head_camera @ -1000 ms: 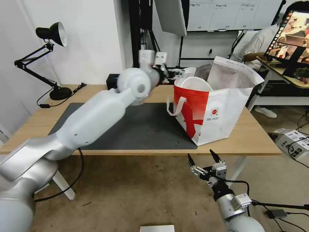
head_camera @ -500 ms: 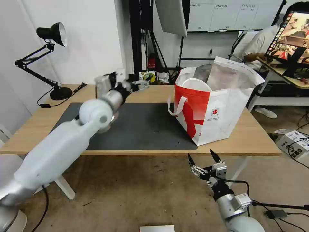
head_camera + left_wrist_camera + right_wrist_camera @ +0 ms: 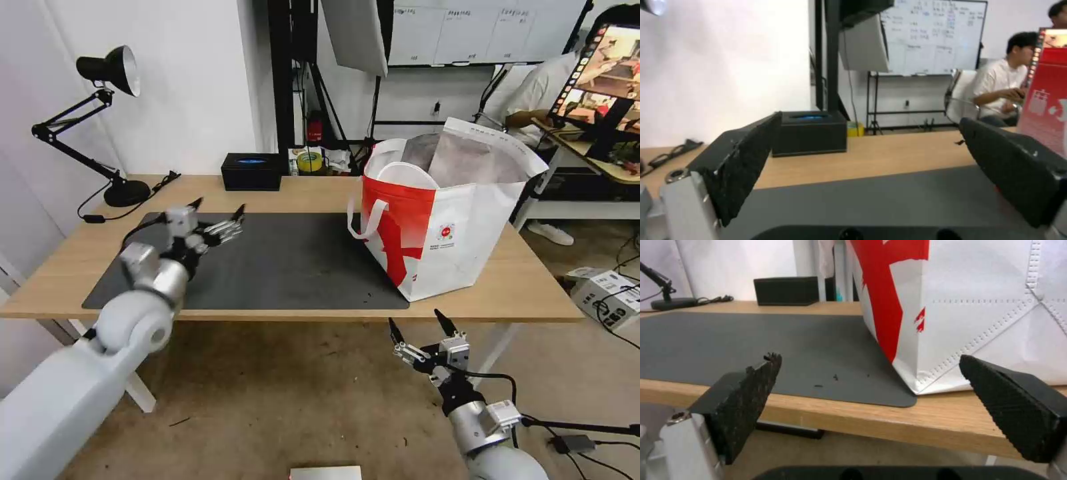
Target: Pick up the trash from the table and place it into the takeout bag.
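1. Fingers (image 3: 235, 215) of the left gripper (image 3: 217, 209) spread wide, nothing between them, touching nothing (left wrist view confirms: both black pads apart, bare mat beyond them).
2. Left gripper hovers over the left part of the dark grey mat (image 3: 293, 267) on the table (image 3: 520, 280), pointing toward the table's back edge; the takeout bag (image 3: 440, 227) is well apart from it at the table's right end.
3. Right gripper (image 3: 422, 325) fingers also spread, empty; it sits in front of the table's front edge, near the bag's front corner, tips pointing level toward the table.
4. Right wrist view: mat edge and the bag's red-and-white wall ahead between the two pads, no contact.
5. Takeout bag stands upright, mouth open, foil lining showing, partly on the mat's right edge.
6. White round bowl (image 3: 403, 175) is inside the bag, tilted against its left wall; rim visible above the red panel. Other trash items inside cannot be made out.
7. Small black box (image 3: 251, 171) at the table's back edge, desk lamp (image 3: 100, 120) at the back left corner (both untouched).
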Tool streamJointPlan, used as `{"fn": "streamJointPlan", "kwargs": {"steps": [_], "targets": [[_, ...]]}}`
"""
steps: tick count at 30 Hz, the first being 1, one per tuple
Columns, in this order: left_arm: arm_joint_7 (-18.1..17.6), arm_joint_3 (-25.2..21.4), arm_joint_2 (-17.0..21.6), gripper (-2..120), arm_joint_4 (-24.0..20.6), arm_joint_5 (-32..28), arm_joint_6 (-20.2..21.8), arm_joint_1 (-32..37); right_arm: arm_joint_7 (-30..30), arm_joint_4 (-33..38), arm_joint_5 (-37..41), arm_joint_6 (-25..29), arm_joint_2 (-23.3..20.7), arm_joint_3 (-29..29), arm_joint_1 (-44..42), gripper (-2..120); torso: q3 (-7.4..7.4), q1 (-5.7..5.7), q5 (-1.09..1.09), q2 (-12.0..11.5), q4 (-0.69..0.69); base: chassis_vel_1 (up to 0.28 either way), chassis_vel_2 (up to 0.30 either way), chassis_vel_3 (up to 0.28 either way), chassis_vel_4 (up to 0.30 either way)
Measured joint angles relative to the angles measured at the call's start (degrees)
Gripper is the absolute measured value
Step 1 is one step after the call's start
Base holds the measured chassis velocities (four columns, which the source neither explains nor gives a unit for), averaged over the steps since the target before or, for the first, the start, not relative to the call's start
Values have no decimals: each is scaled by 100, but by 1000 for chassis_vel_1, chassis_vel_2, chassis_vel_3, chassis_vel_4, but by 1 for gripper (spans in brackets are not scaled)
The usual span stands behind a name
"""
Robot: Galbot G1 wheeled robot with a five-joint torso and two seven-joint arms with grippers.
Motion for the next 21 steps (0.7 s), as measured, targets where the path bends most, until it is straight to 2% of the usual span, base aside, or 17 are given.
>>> {"fn": "streamJointPlan", "kwargs": {"steps": [4,7,8,9,11,12,15,21], "targets": [[-35,-91,-115,100,91,174,-129,160,0,0,0,0,0,0,0,100,1,1,-1,-1,-6,0,0,0,0],[-159,-559,-261,100,163,561,-366,676,0,0,0,0,0,0,0,100,1,2,1,0,-3,0,0,0,0],[-159,-559,-261,100,163,561,-366,676,0,0,0,0,0,0,0,100,1,2,1,0,-3,0,0,0,0],[-157,-756,-318,100,157,601,-420,872,0,0,0,0,0,0,0,100,1,1,0,-1,-3,0,0,0,0],[-30,-1287,-456,100,109,688,-584,1466,0,0,0,0,0,0,0,100,0,1,0,0,-3,0,0,0,0],[-30,-1287,-456,100,109,688,-584,1466,0,0,0,0,0,0,0,100,0,1,0,0,-3,0,0,0,0],[221,-1839,-586,100,73,777,-808,2217,0,0,0,0,0,0,0,100,0,1,0,0,-1,0,0,0,0],[329,-2247,-792,100,64,917,-965,2816,0,0,0,0,0,0,0,100,0,1,1,0,-3,0,0,0,0]]}}
